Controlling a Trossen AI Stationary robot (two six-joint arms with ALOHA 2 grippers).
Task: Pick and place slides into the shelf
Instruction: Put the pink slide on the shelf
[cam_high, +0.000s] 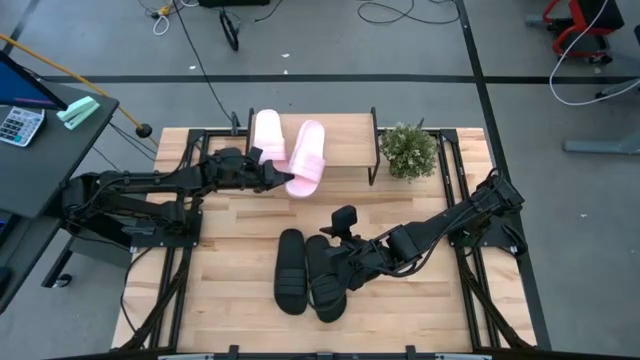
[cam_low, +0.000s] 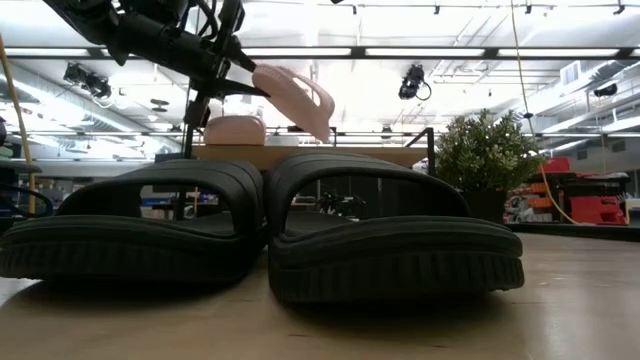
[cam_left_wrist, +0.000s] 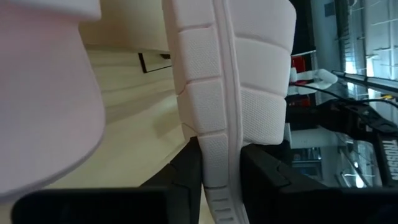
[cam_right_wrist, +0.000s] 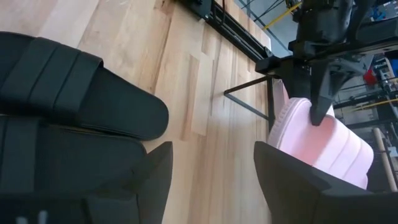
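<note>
My left gripper (cam_high: 283, 180) is shut on one pale pink slide (cam_high: 307, 157), held above the shelf (cam_high: 345, 140) and its near edge. It also shows in the low view (cam_low: 300, 100). The other pink slide (cam_high: 267, 134) lies sole-down on the shelf's wood top. The two black slides (cam_high: 291, 270) (cam_high: 326, 280) lie side by side, soles down, on the table's near middle. My right gripper (cam_right_wrist: 211, 180) is open and empty, raised over the table just right of the black slides, pointing toward the shelf. My left gripper pinches the pink slide's sole at its near end (cam_left_wrist: 219, 155) between its two fingers, one on each face of the sole. The fingers come level from the table's left. The slide is lifted clear and tilted above the shelf top (cam_low: 340, 155).
A small potted plant (cam_high: 408, 150) stands on the table just right of the shelf. The shelf's thin black legs (cam_right_wrist: 249, 102) stand at its left and right ends. Bare table shows at the near left and near right.
</note>
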